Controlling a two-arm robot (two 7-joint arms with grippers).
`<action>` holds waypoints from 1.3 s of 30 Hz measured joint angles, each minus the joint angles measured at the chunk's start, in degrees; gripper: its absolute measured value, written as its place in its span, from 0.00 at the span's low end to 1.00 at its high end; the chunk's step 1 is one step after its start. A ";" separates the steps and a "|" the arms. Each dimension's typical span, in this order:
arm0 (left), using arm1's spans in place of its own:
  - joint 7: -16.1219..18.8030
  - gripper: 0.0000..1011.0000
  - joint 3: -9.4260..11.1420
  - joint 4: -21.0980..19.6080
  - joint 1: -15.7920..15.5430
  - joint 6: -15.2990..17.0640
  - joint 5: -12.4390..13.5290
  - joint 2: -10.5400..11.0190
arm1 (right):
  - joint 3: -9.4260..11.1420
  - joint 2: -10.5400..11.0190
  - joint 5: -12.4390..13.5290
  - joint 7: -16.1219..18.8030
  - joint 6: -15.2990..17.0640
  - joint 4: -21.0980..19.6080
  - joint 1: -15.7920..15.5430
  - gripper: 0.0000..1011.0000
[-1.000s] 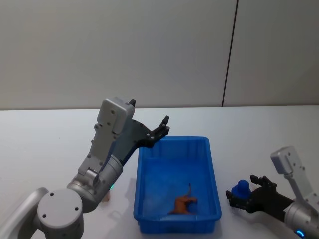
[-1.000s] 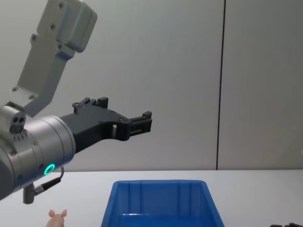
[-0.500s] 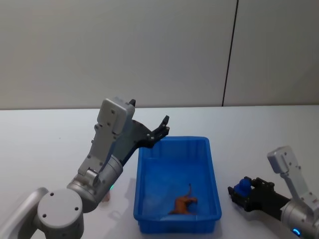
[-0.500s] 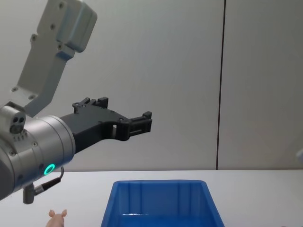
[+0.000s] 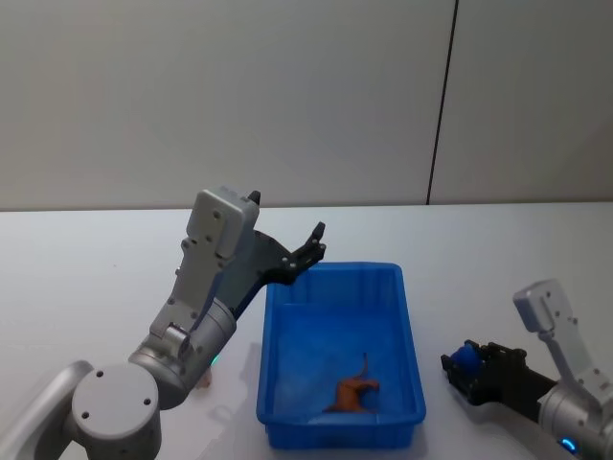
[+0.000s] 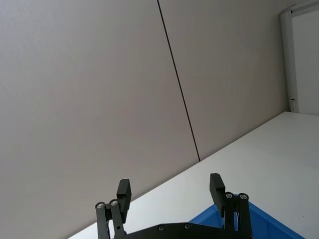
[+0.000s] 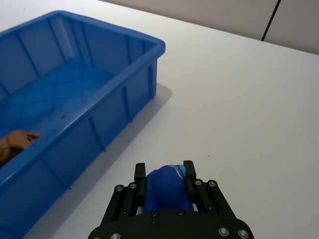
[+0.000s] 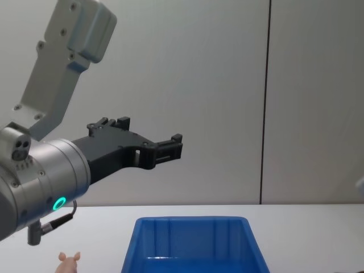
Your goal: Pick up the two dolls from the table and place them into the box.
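The blue box (image 5: 414, 345) sits on the white table in front of me, with a small orange-brown toy animal (image 5: 354, 391) lying inside it. My right gripper (image 5: 466, 366) is low over the table just right of the box, shut on a small blue doll (image 7: 167, 189). A pale pink doll (image 8: 69, 261) stands on the table left of the box, mostly hidden behind my left arm in the head view. My left gripper (image 5: 314, 241) hangs open and empty in the air above the box's far left corner (image 8: 175, 147).
The box's near wall (image 7: 109, 27) lies close to the right gripper's left. Bare white table (image 7: 239, 99) stretches to the right of the box and beyond it. A grey wall with a dark vertical seam (image 5: 441, 105) stands behind the table.
The right gripper's fingers have drawn in around the blue doll, and its wrist has shifted slightly. The left arm has not moved.
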 joint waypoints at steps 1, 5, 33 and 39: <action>0.00 0.99 0.00 0.00 0.00 0.00 0.00 0.00 | 0.02 0.01 0.19 0.00 -0.14 -0.06 -0.02 0.44; 0.00 0.99 0.00 0.00 0.00 0.00 0.00 0.00 | 0.25 0.12 1.03 0.02 -1.30 -0.72 -0.10 0.41; 0.00 0.99 0.00 0.00 0.00 0.00 0.00 0.00 | 1.83 0.22 5.46 5.09 -9.52 -9.23 2.81 0.24; 0.00 0.99 0.00 0.00 0.00 0.00 0.00 0.00 | 1.31 -0.23 6.20 8.46 -7.70 -9.66 3.82 0.22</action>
